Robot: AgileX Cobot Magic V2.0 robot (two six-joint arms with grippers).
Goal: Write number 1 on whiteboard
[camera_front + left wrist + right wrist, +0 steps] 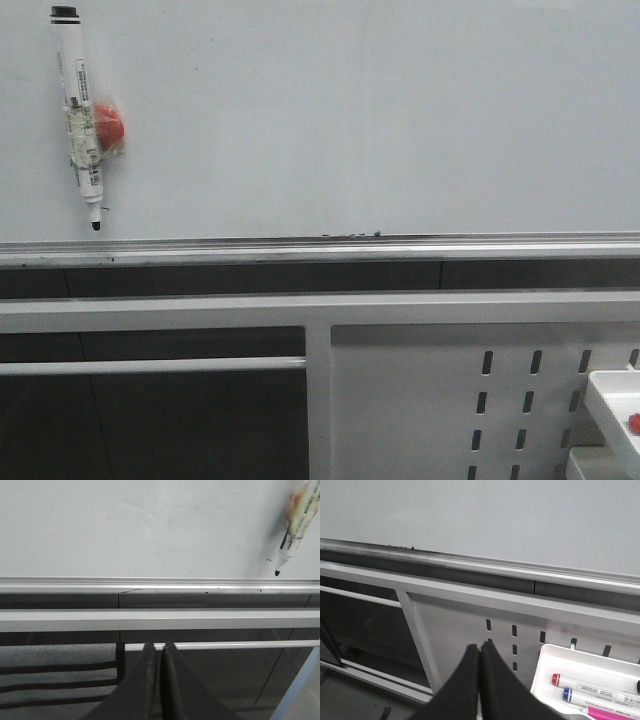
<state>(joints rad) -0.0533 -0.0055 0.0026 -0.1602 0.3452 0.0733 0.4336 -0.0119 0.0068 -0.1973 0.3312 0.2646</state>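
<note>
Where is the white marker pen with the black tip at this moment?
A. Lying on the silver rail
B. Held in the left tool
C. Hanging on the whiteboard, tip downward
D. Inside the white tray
C: the white marker pen with black tip hangs on the pale glossy whiteboard, tip down, held by neither tool.

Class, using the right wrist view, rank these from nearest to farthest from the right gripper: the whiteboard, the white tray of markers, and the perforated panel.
1. Perforated panel: directly behind the right gripper, whose fingers are closed.
2. White tray: off to one side, holding red, blue and pink markers.
3. Whiteboard: farthest, beyond the metal rail.
</note>
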